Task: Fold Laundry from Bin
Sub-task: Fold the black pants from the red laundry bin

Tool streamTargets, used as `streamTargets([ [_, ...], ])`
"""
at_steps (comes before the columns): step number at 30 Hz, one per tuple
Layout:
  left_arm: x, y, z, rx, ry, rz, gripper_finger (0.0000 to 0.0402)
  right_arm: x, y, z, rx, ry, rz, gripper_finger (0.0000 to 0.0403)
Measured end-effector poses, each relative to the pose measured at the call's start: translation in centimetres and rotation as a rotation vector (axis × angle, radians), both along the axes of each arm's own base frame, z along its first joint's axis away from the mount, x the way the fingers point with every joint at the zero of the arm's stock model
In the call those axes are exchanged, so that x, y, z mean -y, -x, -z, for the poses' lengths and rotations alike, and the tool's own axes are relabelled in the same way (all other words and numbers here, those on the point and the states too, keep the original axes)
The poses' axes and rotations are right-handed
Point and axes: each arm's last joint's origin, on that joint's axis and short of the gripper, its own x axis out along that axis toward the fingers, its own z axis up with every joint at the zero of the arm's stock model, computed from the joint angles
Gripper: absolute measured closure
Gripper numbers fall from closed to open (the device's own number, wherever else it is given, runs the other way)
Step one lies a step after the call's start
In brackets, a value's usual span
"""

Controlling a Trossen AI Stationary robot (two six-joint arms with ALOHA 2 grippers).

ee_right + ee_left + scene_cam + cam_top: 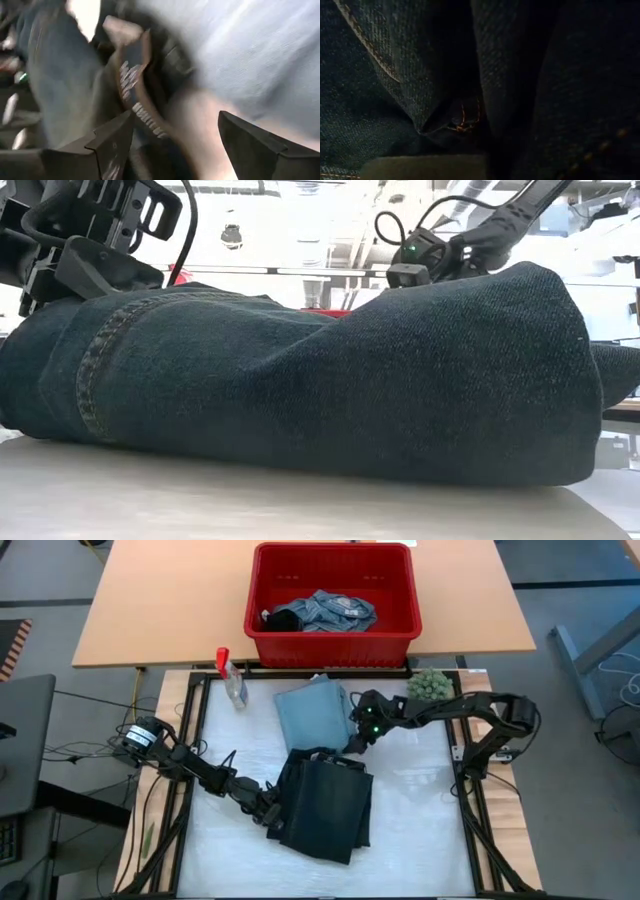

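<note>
**Ana:** Overhead first. Dark jeans (pixel 325 802) lie folded mid-bench (pixel 420 820), and the left tool (pixel 268 812) is pressed against their near-left edge. Can't tell whether it's clenched or released; the cloth hides the tips.

**Ben:** And the right tool (pixel 358 740)?

**Ana:** It's at the jeans' far corner, right beside the light blue garment (pixel 312 712) lying flat just beyond. More laundry, a grey-blue denim piece (pixel 325 612) with something black (pixel 280 618) next to it, sits in the red bin (pixel 405 595) past both tools. A spray bottle (pixel 233 680) stands off the blue garment's left side, and a fuzzy green ball (pixel 430 685) rests behind the right tool's arm.

**Ben:** Low camera?

**Ana:** Jeans (pixel 320 380) fill nearly everything, a thick folded bundle on the bench. The left tool (pixel 70 275) is touching the bundle's upper left end, and the right tool (pixel 425 265) hangs over the far crest.

**Ben:** Left wrist?

**Ana:** Just dark denim (pixel 420 75) right up close, seams and orange stitching. No fingers showing.

**Ben:** Right wrist?

**Ana:** Fingers (pixel 110 137) spread apart, released, nothing between them. A waistband with its label (pixel 132 95) lies just ahead, and the light blue cloth (pixel 260 55) off to one side.
</note>
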Motion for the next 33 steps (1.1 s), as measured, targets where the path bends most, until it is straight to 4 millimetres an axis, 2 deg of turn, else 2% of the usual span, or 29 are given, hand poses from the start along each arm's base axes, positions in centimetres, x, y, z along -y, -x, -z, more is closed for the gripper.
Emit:
streamTargets([
  [6, 0.0, 0.0, 0.0, 0.004, -0.006, -0.002, 0.0402, -1.8, -1.2, 0.8, 0.114, -0.082, -0.06, 0.0073],
  [11, 0.0, 0.0, 0.0, 0.005, -0.008, -0.003, 0.0402, -2.4, -1.9, 2.4, 0.098, -0.083, -0.038, 0.0051],
  [20, 0.0, 0.0, 0.0, 0.008, -0.01, -0.004, 0.0402, -3.4, -3.0, 2.2, 0.21, -0.11, -0.116, 0.0047],
  [27, 0.0, 0.0, 0.0, 0.013, -0.015, -0.015, 0.0394, -3.7, -3.1, 2.9, 0.183, -0.112, -0.126, 0.0046],
  [33, 0.0, 0.0, 0.0, 0.015, -0.019, -0.015, 0.0375, -3.8, -3.1, 2.6, 0.192, -0.111, -0.127, 0.0046],
])
